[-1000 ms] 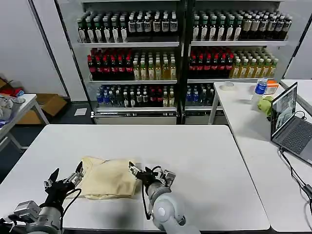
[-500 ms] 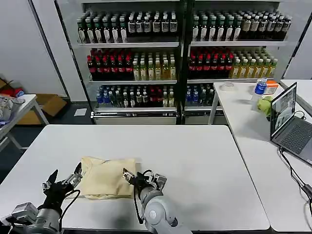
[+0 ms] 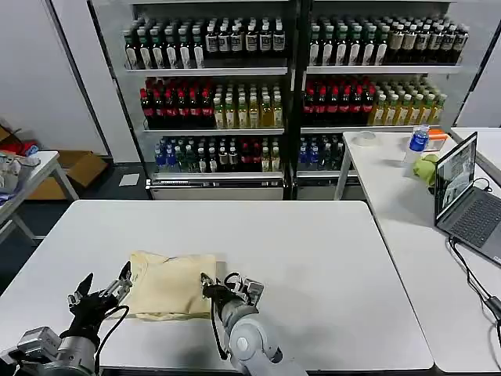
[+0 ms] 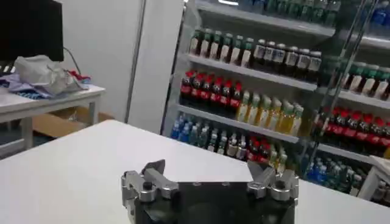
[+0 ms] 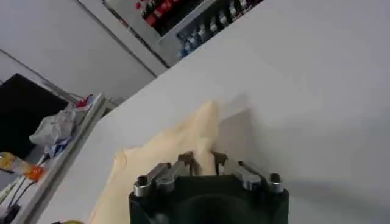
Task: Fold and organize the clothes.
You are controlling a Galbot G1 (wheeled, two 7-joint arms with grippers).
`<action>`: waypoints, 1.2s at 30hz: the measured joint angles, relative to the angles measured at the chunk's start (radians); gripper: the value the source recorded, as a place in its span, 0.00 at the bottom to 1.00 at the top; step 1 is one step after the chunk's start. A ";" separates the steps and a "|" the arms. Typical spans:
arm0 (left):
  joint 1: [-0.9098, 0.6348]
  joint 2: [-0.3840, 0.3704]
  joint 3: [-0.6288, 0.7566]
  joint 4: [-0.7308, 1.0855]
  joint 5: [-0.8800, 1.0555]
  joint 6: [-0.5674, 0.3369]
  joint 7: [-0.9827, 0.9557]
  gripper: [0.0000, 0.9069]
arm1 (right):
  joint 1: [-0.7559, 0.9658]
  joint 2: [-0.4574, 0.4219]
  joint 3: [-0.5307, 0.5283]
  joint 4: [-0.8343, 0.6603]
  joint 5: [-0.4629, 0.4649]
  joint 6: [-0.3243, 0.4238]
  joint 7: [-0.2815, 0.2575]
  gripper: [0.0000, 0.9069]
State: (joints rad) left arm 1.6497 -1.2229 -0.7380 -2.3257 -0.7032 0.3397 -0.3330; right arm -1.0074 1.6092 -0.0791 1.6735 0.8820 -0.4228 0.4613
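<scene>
The clothes are one pale cream T-shirt, lying folded into a rough square on the white table near its front left. My right gripper is at the shirt's right edge. In the right wrist view its fingers pinch a raised ridge of the cream fabric, so the right gripper is shut on it. My left gripper hovers just left of the shirt, open. The left wrist view shows the left gripper with its fingers wide apart and only bare table between them.
Shelves of bottles stand behind the table. A second table at the right carries a laptop and a water bottle. A small side table with heaped items stands at the left.
My right gripper has drawn back towards the front edge and slightly left, staying at the shirt's right edge, which has shifted in a little. The left gripper has barely moved.
</scene>
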 measured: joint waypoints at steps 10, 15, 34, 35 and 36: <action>0.000 -0.006 0.004 -0.003 0.000 0.002 0.000 1.00 | 0.003 0.000 0.025 0.027 0.012 0.000 -0.002 0.00; -0.001 -0.007 0.008 -0.003 0.000 0.003 0.001 1.00 | -0.004 0.000 0.049 0.047 0.027 -0.003 -0.008 0.00; -0.017 -0.006 0.025 0.007 0.001 0.013 0.001 1.00 | -0.041 -0.161 0.186 0.141 0.091 -0.041 -0.043 0.00; -0.017 -0.006 0.025 0.008 0.001 0.013 0.001 1.00 | -0.041 -0.176 0.194 0.143 0.092 -0.043 -0.045 0.00; -0.017 -0.007 0.026 0.009 0.001 0.013 0.001 1.00 | -0.041 -0.192 0.202 0.145 0.093 -0.045 -0.048 0.00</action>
State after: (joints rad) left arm 1.6328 -1.2297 -0.7122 -2.3171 -0.7026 0.3531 -0.3316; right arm -1.0484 1.4171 0.1233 1.8182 0.9749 -0.4676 0.4135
